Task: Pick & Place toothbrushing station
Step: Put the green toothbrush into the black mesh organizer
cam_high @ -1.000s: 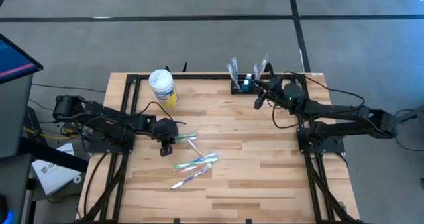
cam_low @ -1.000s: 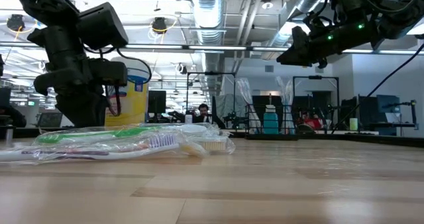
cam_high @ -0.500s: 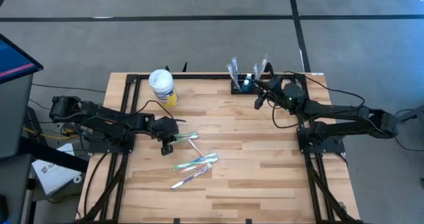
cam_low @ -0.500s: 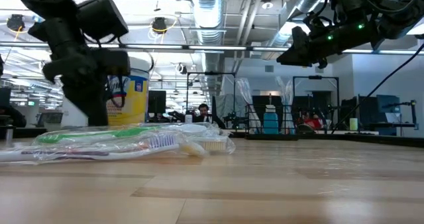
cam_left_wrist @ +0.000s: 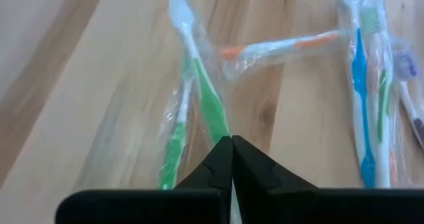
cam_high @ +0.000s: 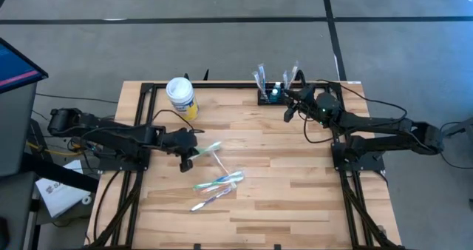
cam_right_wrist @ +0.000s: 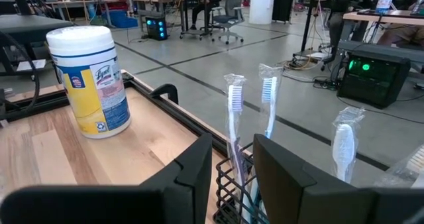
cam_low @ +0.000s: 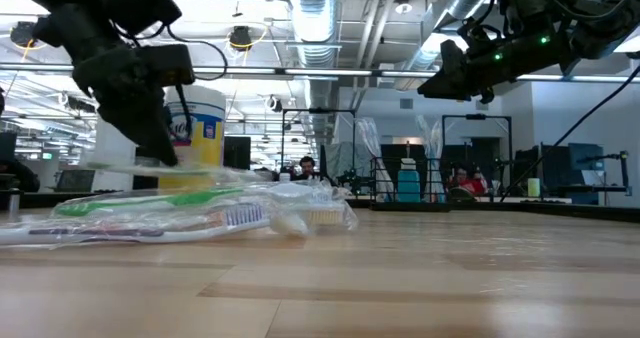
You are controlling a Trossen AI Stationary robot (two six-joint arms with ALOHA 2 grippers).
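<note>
The toothbrushing station, a black wire-mesh caddy, stands at the table's far edge with wrapped toothbrushes upright in it. My right gripper hovers beside it, open, and touches nothing. Left of the table's middle, my left gripper is shut on a green toothbrush in clear wrap. An orange-and-white wrapped toothbrush lies flat on the wood just beyond it. More wrapped toothbrushes lie nearer the front edge. My left gripper pinches the green toothbrush's handle, wrap and all, between its two fingertips. The fingers slant down from the table's left side, roughly along the brush. The brush reaches away from the fingers, head end farthest, and looks raised off the wood.
A white round wipe tub with a yellow label stands at the far left of the table. Black frame rails run along both side edges. The bare wood in the middle and at the right front has free room.
My left gripper has shut on the green toothbrush's handle, then risen and drawn back a little toward the table's left edge. The brush has come up with it and swung, its head now pointing more toward the far edge. The other toothbrushes have stayed where they were.
</note>
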